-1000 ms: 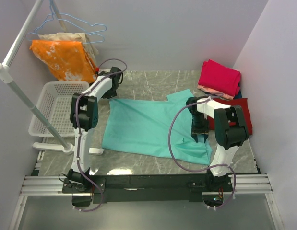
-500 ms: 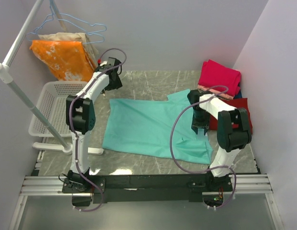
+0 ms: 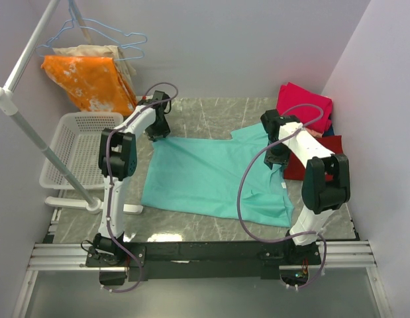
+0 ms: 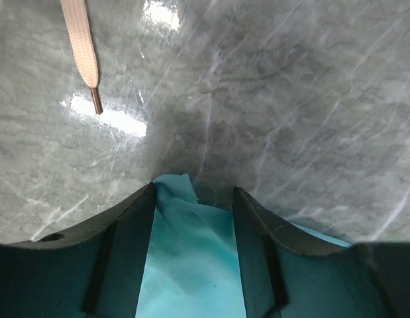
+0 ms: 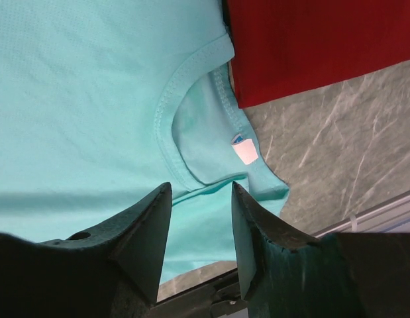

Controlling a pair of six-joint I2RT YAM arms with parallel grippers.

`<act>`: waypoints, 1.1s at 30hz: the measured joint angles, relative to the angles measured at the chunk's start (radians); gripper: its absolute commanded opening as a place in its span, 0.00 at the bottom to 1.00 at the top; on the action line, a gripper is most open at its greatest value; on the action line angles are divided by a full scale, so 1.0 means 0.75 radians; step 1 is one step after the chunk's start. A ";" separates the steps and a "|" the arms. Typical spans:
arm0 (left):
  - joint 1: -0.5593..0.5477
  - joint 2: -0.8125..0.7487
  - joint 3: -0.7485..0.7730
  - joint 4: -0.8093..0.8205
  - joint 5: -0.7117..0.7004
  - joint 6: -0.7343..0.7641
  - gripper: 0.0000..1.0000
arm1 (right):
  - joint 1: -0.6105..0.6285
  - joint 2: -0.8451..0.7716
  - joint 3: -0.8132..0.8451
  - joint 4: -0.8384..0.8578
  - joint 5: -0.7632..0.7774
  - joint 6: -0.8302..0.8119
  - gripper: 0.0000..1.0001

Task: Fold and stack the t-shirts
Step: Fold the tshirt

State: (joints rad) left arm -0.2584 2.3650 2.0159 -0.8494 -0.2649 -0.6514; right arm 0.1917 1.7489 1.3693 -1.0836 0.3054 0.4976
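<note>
The teal t-shirt (image 3: 211, 175) lies spread flat on the marble table. My left gripper (image 3: 159, 130) is down at its far left corner. In the left wrist view the left gripper (image 4: 193, 192) straddles that teal corner (image 4: 191, 252), jaws apart and the cloth loose between them. My right gripper (image 3: 277, 156) hovers open over the shirt's right side. In its wrist view, the right gripper (image 5: 201, 189) is just short of the collar (image 5: 191, 99), with nothing between the fingers. A folded magenta-pink shirt (image 3: 304, 105) tops a salmon one (image 3: 289, 126) at the far right. A dark red shirt (image 3: 340, 151) lies beside them.
A white basket (image 3: 75, 152) stands left of the table. An orange blotched cloth (image 3: 92, 81) and a beige cloth (image 3: 112, 52) hang on the rack above it. A beige strap (image 4: 82, 40) lies on the marble beyond the left gripper. The right wall is close to the stack.
My left gripper has come down onto the shirt's far left corner and its jaws have narrowed. My right gripper has moved from the shirt's near right part up toward the collar.
</note>
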 measured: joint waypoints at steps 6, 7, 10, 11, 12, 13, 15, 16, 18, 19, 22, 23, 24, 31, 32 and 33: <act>0.002 0.003 0.001 -0.013 -0.006 -0.013 0.16 | 0.000 0.007 0.007 -0.003 0.001 -0.001 0.48; 0.002 0.003 0.001 -0.015 -0.007 -0.020 0.12 | 0.000 0.010 0.010 -0.001 0.001 -0.001 0.47; 0.003 0.003 0.000 -0.016 -0.008 -0.023 0.02 | 0.000 0.015 0.026 -0.004 0.002 -0.001 0.47; 0.003 0.003 0.000 -0.016 -0.010 -0.023 0.02 | 0.000 0.020 0.038 -0.004 0.003 -0.001 0.47; 0.003 0.003 0.000 -0.016 -0.013 -0.023 0.02 | 0.000 0.023 0.050 -0.003 0.005 -0.001 0.48; 0.003 0.003 0.000 -0.016 -0.016 -0.023 0.02 | 0.000 0.031 0.065 -0.002 0.007 0.000 0.48; 0.003 0.002 0.000 -0.016 -0.021 -0.020 0.02 | 0.000 0.043 0.097 -0.001 0.010 0.003 0.47; 0.003 0.002 0.000 -0.016 -0.024 -0.019 0.01 | -0.001 0.049 0.113 0.003 0.011 0.005 0.47; 0.003 0.002 0.000 -0.016 -0.028 -0.018 0.01 | -0.003 0.071 0.153 0.009 0.009 0.010 0.48; 0.003 0.002 0.001 -0.016 -0.028 -0.018 0.01 | -0.004 0.082 0.169 0.018 0.008 0.014 0.48; 0.003 -0.007 0.001 -0.017 -0.029 -0.010 0.01 | -0.019 0.137 0.230 0.060 -0.004 0.032 0.49; 0.003 -0.014 0.001 -0.017 -0.029 -0.007 0.01 | -0.027 0.161 0.256 0.072 -0.011 0.041 0.50; 0.003 -0.022 0.001 -0.017 -0.029 -0.003 0.01 | -0.034 0.186 0.291 0.080 -0.016 0.047 0.50; 0.003 -0.145 -0.007 -0.011 -0.029 0.021 0.01 | -0.060 0.469 0.680 0.154 -0.051 0.059 0.52; 0.003 -0.161 -0.010 -0.010 -0.028 0.023 0.01 | -0.061 0.523 0.742 0.160 -0.052 0.059 0.52; 0.003 -0.173 -0.013 -0.009 -0.028 0.026 0.01 | -0.061 0.572 0.796 0.167 -0.055 0.058 0.53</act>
State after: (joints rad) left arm -0.2565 2.2349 2.0064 -0.8562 -0.2863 -0.6315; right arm 0.1459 2.1780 1.9663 -0.9585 0.2642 0.5411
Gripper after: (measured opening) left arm 0.044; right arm 0.517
